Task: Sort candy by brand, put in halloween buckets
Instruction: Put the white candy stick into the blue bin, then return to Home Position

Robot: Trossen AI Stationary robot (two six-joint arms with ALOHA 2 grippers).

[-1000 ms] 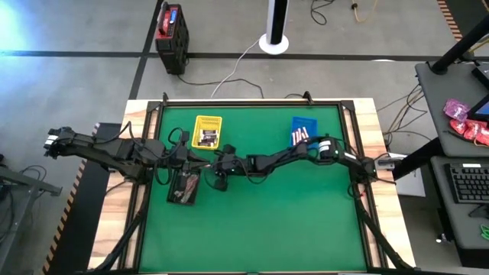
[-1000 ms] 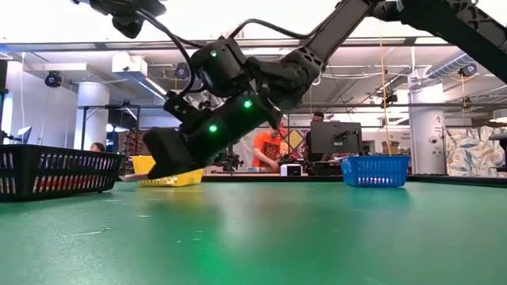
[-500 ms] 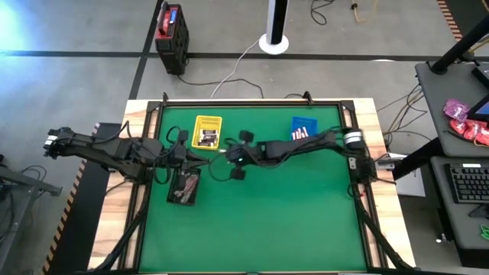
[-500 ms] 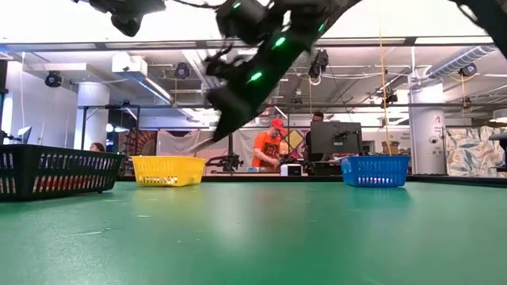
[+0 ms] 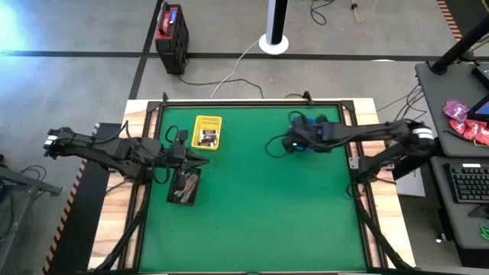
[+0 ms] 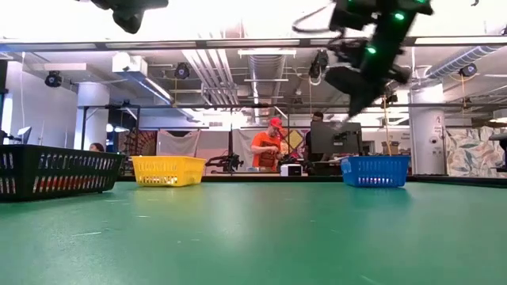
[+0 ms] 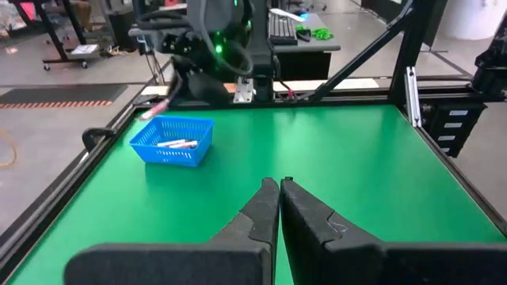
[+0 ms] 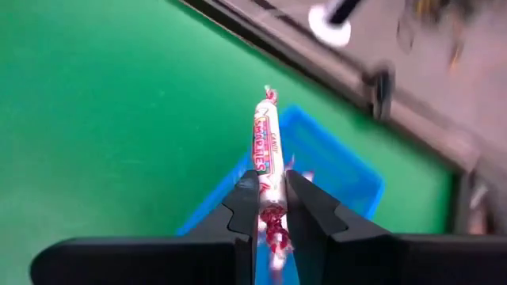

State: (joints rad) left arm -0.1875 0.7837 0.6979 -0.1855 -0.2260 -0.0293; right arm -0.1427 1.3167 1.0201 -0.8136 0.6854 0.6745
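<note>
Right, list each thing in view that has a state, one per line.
Right gripper: shut on a candy, above the blue bin.
Candy: whitish roll, held upright between the fingers.
Blue bin: holds a few candies.
Yellow bin: holds several candies.
Black bin: holds candies.
Left gripper: shut, holding nothing, by the black bin.

Green table [image 5: 252, 214] carries yellow bin [image 5: 207, 131], blue bin [image 6: 375, 170], black bin [image 5: 184, 186].
</note>
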